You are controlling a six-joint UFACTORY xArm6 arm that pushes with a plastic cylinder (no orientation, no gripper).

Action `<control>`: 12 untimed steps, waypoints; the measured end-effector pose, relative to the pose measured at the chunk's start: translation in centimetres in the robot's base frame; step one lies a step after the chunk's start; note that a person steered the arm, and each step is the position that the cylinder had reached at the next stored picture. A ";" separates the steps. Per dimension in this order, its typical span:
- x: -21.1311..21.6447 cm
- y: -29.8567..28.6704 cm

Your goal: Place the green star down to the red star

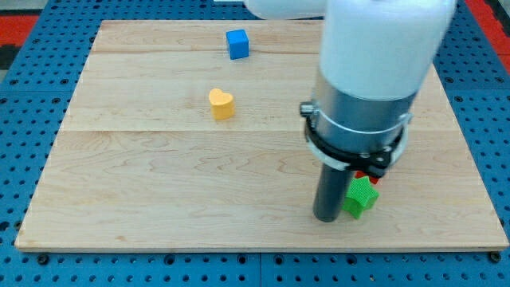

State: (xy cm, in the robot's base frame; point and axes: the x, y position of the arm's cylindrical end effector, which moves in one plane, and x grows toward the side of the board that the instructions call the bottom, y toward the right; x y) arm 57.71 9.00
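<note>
A: Pale wood makes up the board (159, 183): light maple-toned planks with seams running across the view, laid on a blue perforated base (32, 96) whose rows of holes show on every side. You can also see a strip of red (16, 24) at the view's top left corner and another at the top right.

B: Where do you find the task's blocks?

A: Look to the view's lower right. The green star (361, 196) lies near the board's bottom edge. The red star (368, 175) sits just above it, almost wholly hidden by the arm's grey collar (358, 119); only a sliver of red shows, so you cannot tell whether the two touch.

B: And the rod?

A: My tip (326, 217) rests on the wood directly at the green star's left side, apparently in contact. There are no jaws to read as parted or closed; the arm ends in a plain dark rod, grasping nothing.

B: What else is on the surface?

A: A yellow heart (221, 104) left of centre, and a blue cube (237, 44) above it near the top edge, both well apart from the stars.
</note>
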 end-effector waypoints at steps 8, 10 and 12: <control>-1.6 0.0; -1.2 5.6; -0.7 7.4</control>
State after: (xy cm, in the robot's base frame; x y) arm 57.00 16.39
